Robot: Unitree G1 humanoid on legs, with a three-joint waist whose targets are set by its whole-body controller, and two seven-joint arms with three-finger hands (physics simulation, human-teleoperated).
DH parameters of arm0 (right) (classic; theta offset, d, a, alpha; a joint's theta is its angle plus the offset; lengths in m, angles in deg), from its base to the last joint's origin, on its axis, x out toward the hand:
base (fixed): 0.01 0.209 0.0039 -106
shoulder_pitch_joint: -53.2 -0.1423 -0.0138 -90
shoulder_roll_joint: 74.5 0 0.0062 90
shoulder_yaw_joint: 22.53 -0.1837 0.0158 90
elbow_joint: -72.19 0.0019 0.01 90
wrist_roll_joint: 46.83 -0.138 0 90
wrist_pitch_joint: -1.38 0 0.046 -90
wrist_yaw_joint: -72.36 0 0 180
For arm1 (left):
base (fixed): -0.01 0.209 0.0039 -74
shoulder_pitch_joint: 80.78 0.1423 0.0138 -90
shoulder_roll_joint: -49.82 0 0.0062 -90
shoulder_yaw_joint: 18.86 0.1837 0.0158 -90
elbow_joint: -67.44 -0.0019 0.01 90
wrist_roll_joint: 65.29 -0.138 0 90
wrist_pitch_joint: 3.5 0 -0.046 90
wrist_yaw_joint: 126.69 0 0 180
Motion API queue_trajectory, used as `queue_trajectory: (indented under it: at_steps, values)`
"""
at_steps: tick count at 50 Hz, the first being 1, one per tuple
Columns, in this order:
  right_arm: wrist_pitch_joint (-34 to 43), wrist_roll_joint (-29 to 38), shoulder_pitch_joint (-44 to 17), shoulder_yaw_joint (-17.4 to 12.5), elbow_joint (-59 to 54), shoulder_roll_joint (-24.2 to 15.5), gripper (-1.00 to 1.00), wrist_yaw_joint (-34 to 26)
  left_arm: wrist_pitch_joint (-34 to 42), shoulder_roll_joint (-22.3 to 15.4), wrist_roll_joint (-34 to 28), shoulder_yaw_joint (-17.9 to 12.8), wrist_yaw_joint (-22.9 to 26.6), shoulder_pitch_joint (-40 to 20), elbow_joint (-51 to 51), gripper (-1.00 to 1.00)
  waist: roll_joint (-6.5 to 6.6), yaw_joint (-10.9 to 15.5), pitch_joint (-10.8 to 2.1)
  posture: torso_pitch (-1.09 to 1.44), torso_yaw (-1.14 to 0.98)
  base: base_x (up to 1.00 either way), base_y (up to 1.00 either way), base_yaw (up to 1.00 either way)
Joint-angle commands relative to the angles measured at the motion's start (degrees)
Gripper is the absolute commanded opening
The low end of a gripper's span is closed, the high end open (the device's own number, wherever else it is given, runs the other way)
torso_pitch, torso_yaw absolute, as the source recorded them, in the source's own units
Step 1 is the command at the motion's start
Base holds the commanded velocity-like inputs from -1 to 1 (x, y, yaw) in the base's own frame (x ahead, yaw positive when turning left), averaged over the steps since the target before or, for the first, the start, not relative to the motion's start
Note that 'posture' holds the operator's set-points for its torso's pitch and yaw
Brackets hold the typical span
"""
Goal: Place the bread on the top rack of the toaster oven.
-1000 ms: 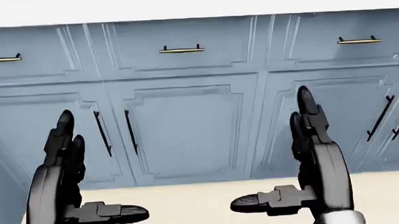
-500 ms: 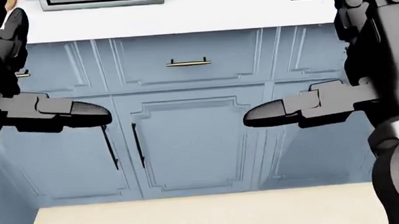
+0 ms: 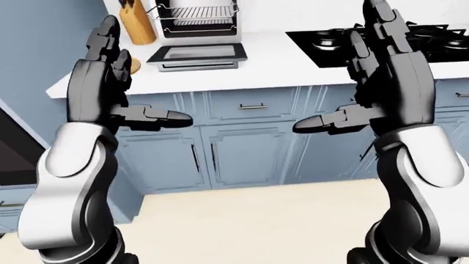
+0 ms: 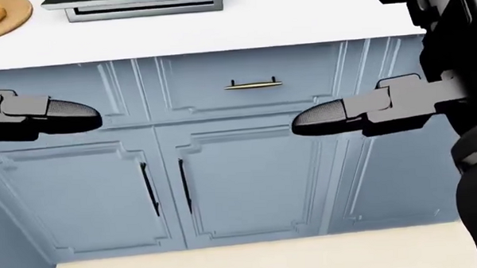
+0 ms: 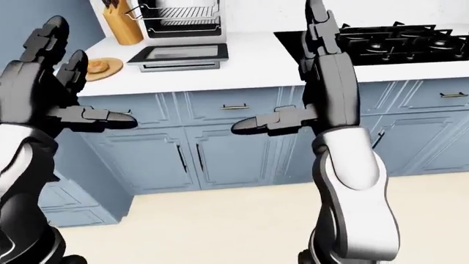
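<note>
The toaster oven (image 3: 196, 17) stands on the white counter (image 3: 264, 60) at the top of the left-eye view. Its door (image 3: 198, 54) lies open and flat, and a wire rack (image 3: 198, 12) sticks out. The bread (image 5: 97, 66) lies on a round wooden board to the left of the oven door. My left hand (image 3: 136, 82) and right hand (image 3: 341, 77) are raised in front of me, both open and empty, with fingers up and thumbs pointing inward. Both are well short of the counter.
A wooden knife block (image 5: 121, 25) stands left of the oven. A black gas stove (image 5: 389, 38) sits in the counter at the right. Blue cabinet doors and drawers (image 4: 248, 169) run below the counter, above a beige floor (image 5: 220, 220).
The head view has tilted upward, so the cabinets and counter edge slid down and the oven door and board came into view. Both hands rose and spread to the picture's sides.
</note>
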Motion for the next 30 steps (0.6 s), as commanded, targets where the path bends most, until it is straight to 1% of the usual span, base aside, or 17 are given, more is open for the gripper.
queue_trajectory:
  at_steps: [1, 3, 5, 7, 8, 9, 10, 11, 13, 17, 20, 22, 23, 24, 25, 27, 30]
  values:
    - [-2.02, -0.31, -1.80, 0.33, 1.60, -0.17, 1.00, 0.11, -2.32, -1.22, -0.80, -1.46, -0.74, -1.74, 1.50, 1.00, -0.04, 0.33, -1.05, 0.00, 0.00, 0.32, 0.31, 0.00]
    - [-2.53, -0.19, -1.77, 0.59, 1.18, -0.12, 1.00, 0.27, -2.58, -1.02, -0.95, -1.52, -1.09, -1.49, 1.33, 1.00, 0.91, 0.06, -0.51, 0.00, 0.00, 0.32, 0.31, 0.00]
    - [-2.74, -0.23, -1.86, 0.60, 1.00, -0.02, 1.00, 0.26, -2.23, -1.05, -0.82, -1.70, -1.16, -1.48, 1.73, 1.00, 2.63, -0.36, -0.18, 0.00, 0.00, 0.32, 0.30, 0.00]
    - [-3.00, -0.11, -1.74, 0.78, 0.87, 0.00, 1.00, 0.35, -1.68, -1.13, -0.52, -2.05, -1.33, -1.69, 2.26, 1.00, 5.90, -0.74, -1.13, 0.00, 0.00, 0.32, 0.30, 0.00]
    - [-3.14, -0.05, -1.64, 0.86, 0.78, 0.05, 1.00, 0.36, -1.91, -1.18, -0.53, -1.90, -1.41, -1.59, 2.18, 1.00, 8.77, -0.49, -2.13, 0.00, 0.00, 0.32, 0.30, 0.00]
    - [-3.34, -0.09, -1.54, 0.82, 0.77, 0.18, 1.00, 0.35, -2.08, -1.16, -0.52, -1.82, -1.47, -1.45, 2.10, 1.00, 6.30, -0.13, -1.34, 0.00, 0.00, 0.34, 0.30, 0.00]
    - [-3.42, -0.04, -1.37, 0.82, 0.80, 0.17, 1.00, 0.34, -2.17, -1.18, -0.52, -1.80, -1.50, -1.32, 2.11, 1.00, 7.06, -0.32, -0.54, 0.00, 0.00, 0.33, 0.30, 0.00]
    - [-3.47, 0.01, -1.32, 0.81, 0.74, 0.19, 1.00, 0.36, -2.11, -1.25, -0.44, -1.96, -1.53, -1.43, 2.14, 1.00, 6.78, 0.24, -0.43, 0.00, 0.00, 0.33, 0.30, 0.00]
    - [-3.56, 0.05, -1.43, 0.88, 0.63, 0.26, 1.00, 0.43, -2.38, -1.34, -0.49, -1.88, -1.60, -1.31, 2.12, 1.00, 5.55, 0.54, -0.71, 0.00, 0.00, 0.33, 0.30, 0.00]
    - [-4.90, 0.23, -0.97, 1.08, -0.22, 0.78, 1.00, 0.86, -3.32, -1.05, -0.54, -1.75, -1.77, -1.11, 1.57, 1.00, 3.39, 1.06, -0.14, 0.00, 0.00, 0.33, 0.30, 0.00]
    - [-5.58, 0.41, -0.68, 1.23, -0.47, 1.04, 1.00, 1.19, -3.84, -1.03, -0.57, -1.78, -1.70, -0.57, 1.50, 1.00, 1.19, 1.54, -0.50, 0.00, 0.00, 0.33, 0.30, 0.00]
    - [-5.57, 0.49, -0.63, 1.21, -0.37, 1.08, 1.00, 1.29, -3.84, -1.05, -0.53, -1.79, -1.68, -0.49, 1.61, 1.00, -1.21, 1.51, -1.14, 0.00, 0.00, 0.34, 0.30, 0.00]
    - [-5.50, 0.48, -0.66, 1.19, -0.29, 1.10, 1.00, 1.30, -3.89, -1.11, -0.56, -1.79, -1.66, -0.48, 1.62, 1.00, 0.75, 0.87, -0.87, 0.00, 0.00, 0.33, 0.31, 0.00]
    - [-5.38, 0.49, -0.63, 0.88, 0.08, 1.05, 1.00, 1.42, -3.94, -1.15, -0.62, -1.72, -1.64, -0.49, 1.61, 1.00, -0.63, 1.41, -0.61, 0.00, 0.00, 0.33, 0.30, 0.00]
    - [-5.43, 0.45, -0.32, 0.83, 0.27, 1.11, 1.00, 1.51, -3.80, -1.06, -0.53, -1.77, -1.66, -0.59, 1.68, 1.00, -0.71, 0.87, -0.86, 0.00, 0.00, 0.33, 0.30, 0.00]
    - [-5.92, 0.35, 0.08, 0.63, 0.31, 1.36, 1.00, 2.06, -3.79, -1.15, -0.57, -1.75, -1.70, -0.75, 1.62, 1.00, -0.53, 0.76, -1.33, 0.00, 0.00, 0.34, 0.30, 0.00]
    - [-6.40, -0.08, 0.04, 0.03, -0.06, 1.27, 1.00, 2.84, -3.81, -1.16, -0.52, -1.67, -1.68, -0.81, 1.61, 1.00, 0.76, 0.27, -0.76, 0.00, 0.00, 0.32, 0.30, 0.00]
